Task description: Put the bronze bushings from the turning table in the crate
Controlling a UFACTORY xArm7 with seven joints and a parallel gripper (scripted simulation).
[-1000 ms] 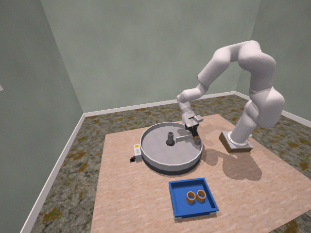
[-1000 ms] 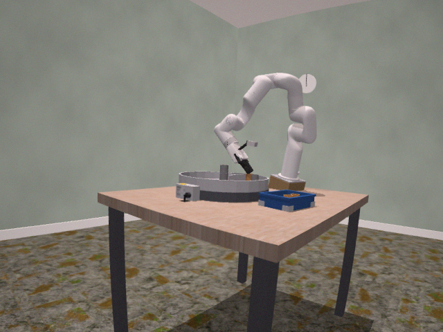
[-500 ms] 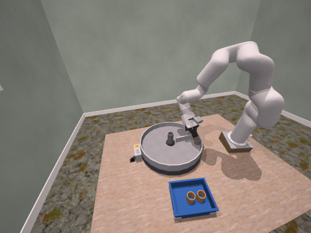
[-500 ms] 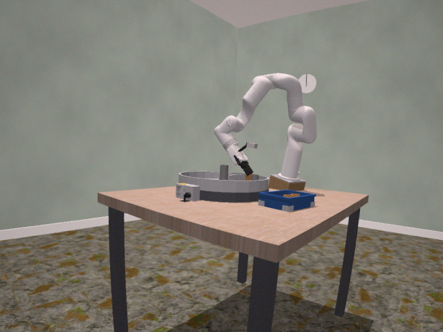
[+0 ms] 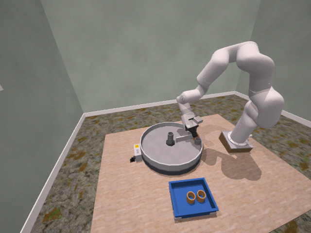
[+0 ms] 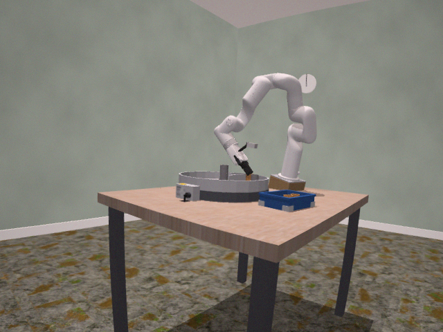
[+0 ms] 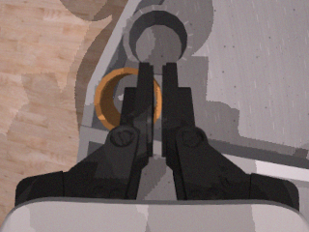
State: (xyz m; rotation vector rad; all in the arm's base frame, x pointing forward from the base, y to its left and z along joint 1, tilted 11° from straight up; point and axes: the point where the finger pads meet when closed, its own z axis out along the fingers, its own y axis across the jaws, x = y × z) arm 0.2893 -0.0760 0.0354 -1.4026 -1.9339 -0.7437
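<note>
The grey turning table (image 5: 171, 147) has a dark centre post (image 5: 170, 138) and a raised rim. At its right rim a bronze bushing (image 7: 123, 99) stands upright, with a steel bushing (image 7: 156, 38) just beyond it, which also shows in the top view (image 5: 198, 140). My gripper (image 7: 157, 83) (image 5: 194, 134) reaches down at the rim. One finger is inside the bronze ring and the other outside, shut on its wall. The bronze bushing shows under the fingertips in the exterior view (image 6: 248, 176). The blue crate (image 5: 191, 197) holds two bronze bushings (image 5: 190, 197) (image 5: 200, 195).
A grey bar (image 5: 184, 137) runs from the centre post toward the right rim, close beside the gripper. A small control box (image 5: 136, 150) sits at the turning table's left side. The arm's base (image 5: 235, 142) stands to the right on the wooden table.
</note>
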